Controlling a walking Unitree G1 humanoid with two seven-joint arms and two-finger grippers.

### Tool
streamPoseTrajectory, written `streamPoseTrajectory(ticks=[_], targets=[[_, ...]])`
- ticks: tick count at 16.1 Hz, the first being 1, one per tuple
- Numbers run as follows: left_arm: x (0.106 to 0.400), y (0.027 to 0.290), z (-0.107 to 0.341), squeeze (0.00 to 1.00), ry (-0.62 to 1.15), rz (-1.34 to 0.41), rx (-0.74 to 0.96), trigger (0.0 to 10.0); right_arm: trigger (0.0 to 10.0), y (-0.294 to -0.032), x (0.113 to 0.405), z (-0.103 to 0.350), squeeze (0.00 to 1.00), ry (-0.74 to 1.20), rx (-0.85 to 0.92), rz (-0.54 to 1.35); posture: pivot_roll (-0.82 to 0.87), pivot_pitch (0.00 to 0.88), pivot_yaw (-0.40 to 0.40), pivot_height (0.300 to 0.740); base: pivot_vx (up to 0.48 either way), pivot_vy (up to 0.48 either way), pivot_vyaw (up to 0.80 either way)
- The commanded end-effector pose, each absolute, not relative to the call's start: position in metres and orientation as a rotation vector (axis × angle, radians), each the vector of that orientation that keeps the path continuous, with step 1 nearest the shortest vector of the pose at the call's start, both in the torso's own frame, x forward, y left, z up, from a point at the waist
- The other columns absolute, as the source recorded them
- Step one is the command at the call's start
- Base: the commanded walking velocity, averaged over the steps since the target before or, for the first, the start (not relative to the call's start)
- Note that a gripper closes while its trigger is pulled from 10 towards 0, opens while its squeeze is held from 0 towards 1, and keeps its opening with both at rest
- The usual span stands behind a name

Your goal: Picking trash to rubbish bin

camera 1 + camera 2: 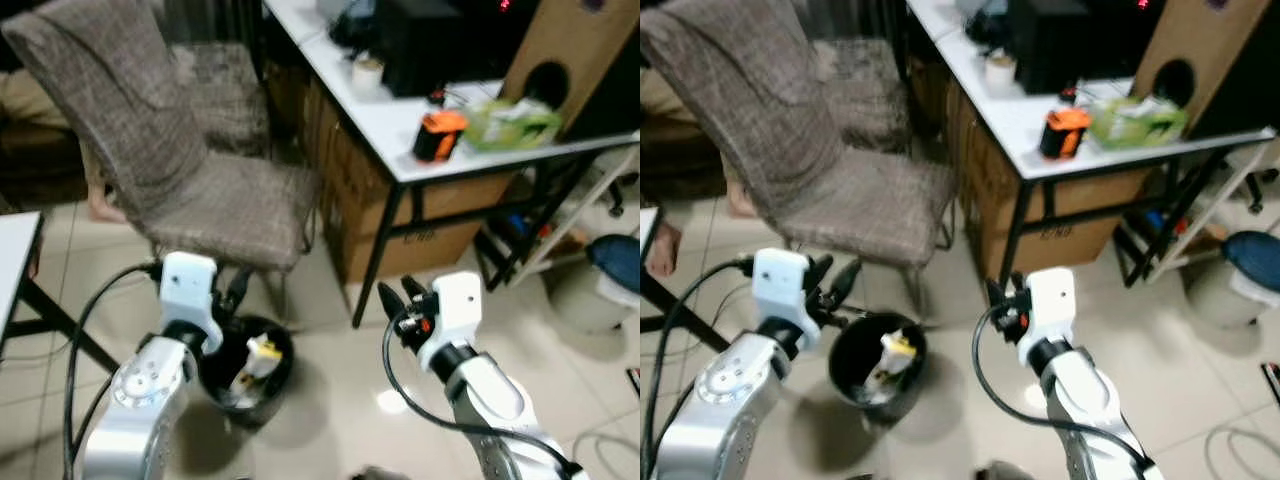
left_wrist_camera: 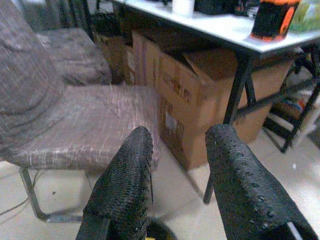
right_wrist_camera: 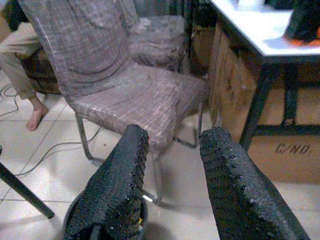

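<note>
At the far left, a person's bare foot (image 3: 34,119) is seen on the tiled floor behind the fabric-covered chair (image 1: 200,190). The left gripper (image 1: 830,283) is held high above the black rubbish bin (image 1: 278,372), its fingers (image 2: 125,185) spread apart with nothing between them. Inside the bin, directly below those fingers, pale and yellow crumpled trash (image 1: 256,360) is already lying; it is judged to be light, soft packaging that would crush easily and is best pinched across a folded edge. The bin itself is judged light and liable to tip if nudged at its rim. To the right, the right gripper (image 1: 400,300) is held over bare floor, high above the bin and well apart from it, its fingers (image 3: 235,185) likewise parted and empty. Beyond the fingers stands the white bench (image 1: 380,120), with cardboard boxes (image 2: 200,95) beneath, and an orange-and-black object (image 1: 438,136) and a green packet (image 1: 510,125) on top.
</note>
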State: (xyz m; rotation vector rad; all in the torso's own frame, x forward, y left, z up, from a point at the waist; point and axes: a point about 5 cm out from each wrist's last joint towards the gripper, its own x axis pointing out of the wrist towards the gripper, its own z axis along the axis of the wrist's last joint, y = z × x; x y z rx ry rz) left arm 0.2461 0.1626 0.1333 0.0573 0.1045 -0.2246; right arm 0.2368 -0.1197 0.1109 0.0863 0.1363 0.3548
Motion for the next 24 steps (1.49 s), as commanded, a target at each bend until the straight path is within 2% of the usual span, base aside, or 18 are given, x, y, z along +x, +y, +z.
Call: streamPoseTrajectory(ticks=[1,4,6,9,12,13,17,21,24], targets=[[0.246,0.158,0.135,0.00,0.103,-0.237,0.057,10.0,10.0,-0.127,0.237,0.110,0.00,0.138,0.068,0.326,-0.06,0.070,-0.016,0.740,0.000,-0.480,0.00],[0.241,0.159,0.130,0.00,0.165,-0.231,-0.025,10.0,10.0,-0.127,0.236,0.107,0.00,0.149,0.066,0.334,-0.05,0.065,-0.019,0.740,0.000,0.160,0.00],[0.237,0.163,0.132,0.00,0.153,-0.218,0.043,10.0,10.0,-0.128,0.235,0.104,0.00,0.162,0.081,0.332,-0.04,0.061,-0.018,0.740,0.000,0.240,0.00],[0.232,0.167,0.124,0.00,0.243,-0.194,-0.003,10.0,10.0,-0.127,0.231,0.098,0.00,0.176,0.036,0.360,-0.04,0.052,-0.009,0.740,0.000,0.000,0.53],[0.232,0.165,0.136,0.00,0.143,-0.209,0.036,10.0,10.0,-0.126,0.229,0.107,0.00,0.119,0.054,0.374,-0.04,0.047,-0.008,0.740,0.000,0.000,0.80],[0.246,0.170,0.162,0.00,0.000,-0.071,-0.052,10.0,10.0,-0.127,0.239,0.127,0.00,0.028,0.048,0.349,-0.04,0.040,-0.010,0.740,0.000,0.000,0.80],[0.251,0.157,0.190,0.00,-0.055,-0.122,0.003,10.0,10.0,-0.132,0.254,0.157,0.00,-0.068,0.051,0.280,-0.03,0.043,-0.009,0.740,0.000,0.000,0.80],[0.247,0.156,0.194,0.00,-0.009,-0.209,0.099,10.0,10.0,-0.127,0.249,0.152,0.00,-0.033,0.118,0.290,-0.03,0.047,0.007,0.740,0.000,0.000,0.80],[0.250,0.157,0.196,0.00,-0.012,-0.184,0.106,10.0,10.0,-0.124,0.244,0.150,0.00,-0.023,0.132,0.301,-0.04,0.042,0.019,0.740,0.000,0.000,0.80]])
